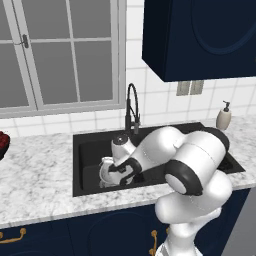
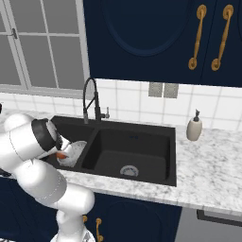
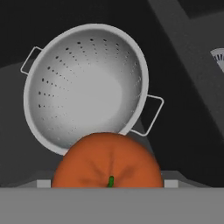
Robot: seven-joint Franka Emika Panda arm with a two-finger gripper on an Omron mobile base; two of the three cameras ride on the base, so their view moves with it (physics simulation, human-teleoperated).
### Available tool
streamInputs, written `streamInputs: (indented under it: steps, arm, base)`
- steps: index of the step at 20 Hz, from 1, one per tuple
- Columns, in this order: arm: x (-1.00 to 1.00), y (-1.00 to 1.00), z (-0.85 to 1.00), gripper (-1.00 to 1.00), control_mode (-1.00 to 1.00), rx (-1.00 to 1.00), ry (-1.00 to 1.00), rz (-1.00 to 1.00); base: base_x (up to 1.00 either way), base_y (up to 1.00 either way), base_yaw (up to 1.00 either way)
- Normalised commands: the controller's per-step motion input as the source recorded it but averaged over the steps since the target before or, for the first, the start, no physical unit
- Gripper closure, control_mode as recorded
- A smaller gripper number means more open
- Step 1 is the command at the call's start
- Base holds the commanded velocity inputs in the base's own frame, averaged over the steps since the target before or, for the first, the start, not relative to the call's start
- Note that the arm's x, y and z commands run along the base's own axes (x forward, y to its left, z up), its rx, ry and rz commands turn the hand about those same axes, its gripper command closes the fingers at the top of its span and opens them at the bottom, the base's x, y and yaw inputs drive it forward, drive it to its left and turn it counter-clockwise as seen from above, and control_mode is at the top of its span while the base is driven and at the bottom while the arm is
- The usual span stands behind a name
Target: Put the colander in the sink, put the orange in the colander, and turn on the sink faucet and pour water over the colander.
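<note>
Silvery steel colander [image 3: 85, 87], one orange [image 3: 107, 162], one arm over the black sink [image 2: 142, 137].
One colander sits in the sink's left basin, bowl opening up, its two handles on opposite sides; the single orange is held between the gripper [image 3: 107, 183] jaws, stem toward the camera, just above the colander rim. One faucet [image 2: 90, 99] stands behind.

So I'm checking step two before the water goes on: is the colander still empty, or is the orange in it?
Empty. In the hand view the colander shows a bare perforated inside; the orange sits at the hand, nearer the camera than the bowl.
</note>
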Motion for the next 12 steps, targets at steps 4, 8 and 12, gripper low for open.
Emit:
streamInputs:
  steps: [4,8,12]
  arm:
    - [0.15,0.15,-0.04,1.0,-1.0,0.0,0.0,0.0]
    - [0.25,0.24,0.0,1.0,-1.0,0.0,0.0,0.0]
    - [0.24,0.22,-0.07,1.0,-1.0,0.0,0.0,0.0]
  base:
    - [0.0,0.0,0.0]
    - [0.0,0.0,0.0]
    - [0.0,0.0,0.0]
